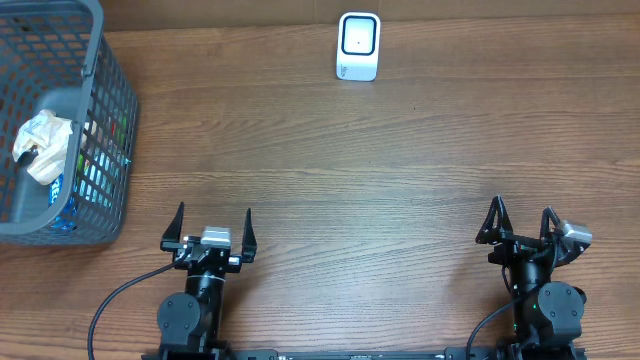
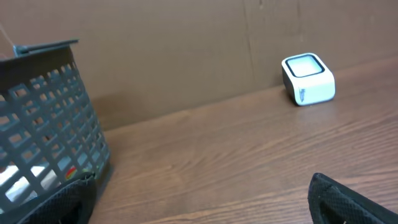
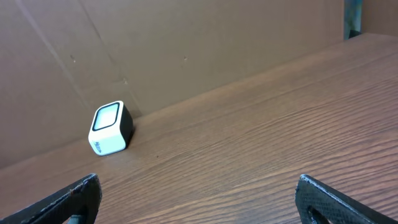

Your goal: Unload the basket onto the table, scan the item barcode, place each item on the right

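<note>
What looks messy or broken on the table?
Nothing stands out. The white scanner sits upright by the far edge. The grey basket stands level at the left, with a crumpled white packet lying on top inside. The left tool and right tool are open and empty.

Basket (image 1: 115, 115) sits left on the table (image 1: 350, 180), scanner (image 1: 358, 46) at the back centre.
</note>
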